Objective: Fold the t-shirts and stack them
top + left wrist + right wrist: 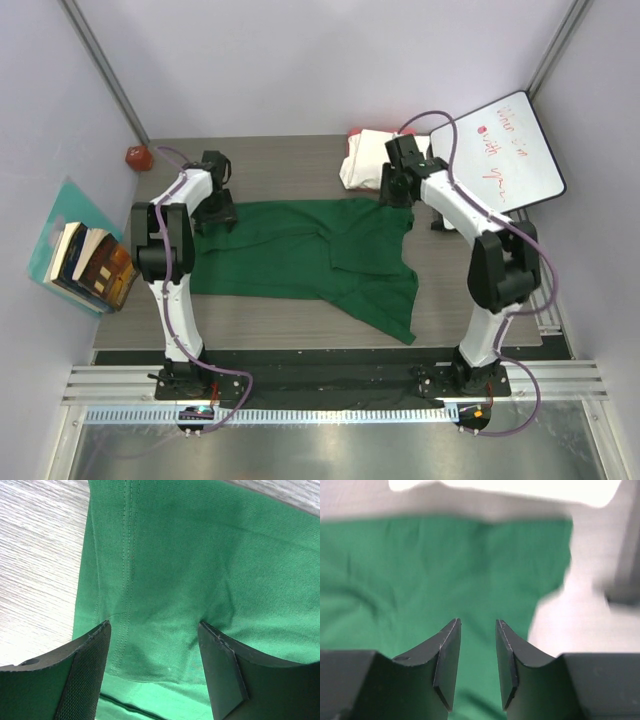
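Note:
The dark green t-shirt lies spread out across the table, with its right part folded over and hanging toward the front edge. The cream-white folded bundle sits at the back, with a red-pink cloth edge under it. My left gripper is open at the shirt's far left edge. In the left wrist view its jaws stand wide apart on a stitched hem of the green cloth. My right gripper is open at the shirt's far right corner. In the right wrist view it hangs above the green cloth with nothing between the jaws.
A white whiteboard with red writing stands at the back right, close to the right arm. A stack of books on a teal sheet lies off the table's left edge. A small red object sits at the back left corner.

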Motion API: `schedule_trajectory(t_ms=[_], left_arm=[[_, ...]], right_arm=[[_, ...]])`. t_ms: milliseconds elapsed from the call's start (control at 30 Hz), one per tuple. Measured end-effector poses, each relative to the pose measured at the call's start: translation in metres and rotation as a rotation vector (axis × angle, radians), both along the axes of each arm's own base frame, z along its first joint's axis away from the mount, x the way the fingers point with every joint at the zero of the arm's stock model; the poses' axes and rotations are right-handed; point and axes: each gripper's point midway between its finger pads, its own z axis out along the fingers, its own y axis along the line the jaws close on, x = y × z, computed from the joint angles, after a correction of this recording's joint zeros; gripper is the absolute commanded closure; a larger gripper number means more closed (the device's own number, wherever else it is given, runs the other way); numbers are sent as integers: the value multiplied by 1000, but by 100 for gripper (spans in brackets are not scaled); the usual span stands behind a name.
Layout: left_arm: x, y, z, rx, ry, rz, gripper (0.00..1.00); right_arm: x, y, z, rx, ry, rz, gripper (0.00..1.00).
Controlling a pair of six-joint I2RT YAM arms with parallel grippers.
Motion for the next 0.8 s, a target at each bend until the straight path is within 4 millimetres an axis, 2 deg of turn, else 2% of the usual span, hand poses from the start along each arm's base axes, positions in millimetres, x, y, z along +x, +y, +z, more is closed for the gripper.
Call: schedule_trajectory(t_ms=[67, 133, 233, 267, 467, 567, 600, 700, 800], left_arm=[[0, 0, 0, 3, 0, -1, 29], [0, 0, 0, 7, 0, -2, 31], [0, 1, 0, 13, -2, 0, 34], [1, 2, 1, 17, -7, 1, 35], [2, 5, -1, 19, -9, 18, 53], [2, 7, -2, 9, -10, 38, 67], [2, 8, -2, 8, -10, 44, 78], [2, 13, -4, 9, -8, 63, 94], [1, 15, -4, 9, -7, 72, 92]], right_arm=[[25, 4, -14, -10, -3, -10, 66], [42, 6, -50, -31, 44, -17, 72], [36, 2, -111, -75, 173, -27, 91], [45, 4, -105, -64, 142, -26, 99], [51, 2, -109, -61, 134, -36, 99], [52, 0, -109, -62, 133, -43, 99], [52, 0, -108, -61, 133, -44, 99], [53, -2, -109, -57, 134, -49, 99], [53, -3, -109, -54, 134, -54, 99]])
